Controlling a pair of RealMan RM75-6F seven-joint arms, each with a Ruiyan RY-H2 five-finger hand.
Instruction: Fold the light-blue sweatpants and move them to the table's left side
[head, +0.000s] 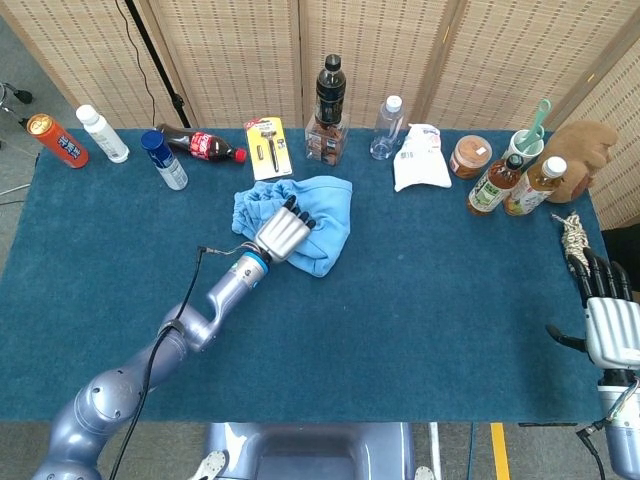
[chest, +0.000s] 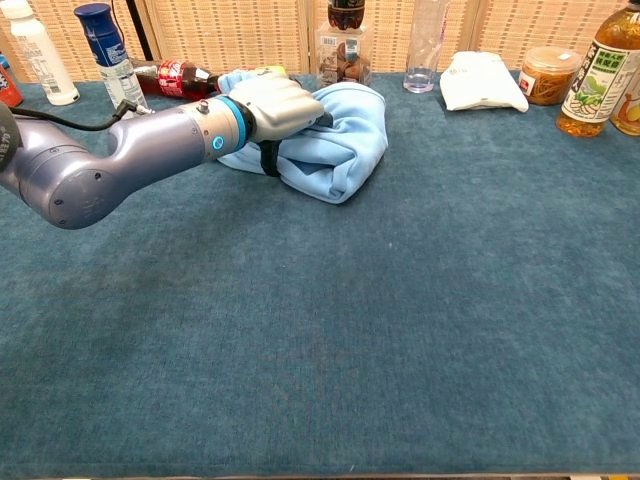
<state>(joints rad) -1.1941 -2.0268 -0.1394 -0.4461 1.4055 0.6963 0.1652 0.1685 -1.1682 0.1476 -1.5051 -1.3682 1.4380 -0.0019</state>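
The light-blue sweatpants (head: 328, 212) lie in a folded bundle at the back middle of the table, also in the chest view (chest: 345, 140). My left hand (head: 281, 232) rests on top of the bundle's left part. Its fingers curl into the cloth and its thumb hangs down the near side, gripping the fabric (chest: 278, 105). My right hand (head: 608, 318) hovers off the table's right edge with its fingers spread and nothing in it. The chest view does not show it.
Along the back edge stand a red can (head: 57, 139), a white bottle (head: 102, 133), a blue-capped bottle (head: 163, 159), a lying cola bottle (head: 203, 146), a yellow package (head: 268, 147), a dark bottle (head: 331, 95) and a white pouch (head: 420, 158). Tea bottles (head: 492, 185) stand back right.
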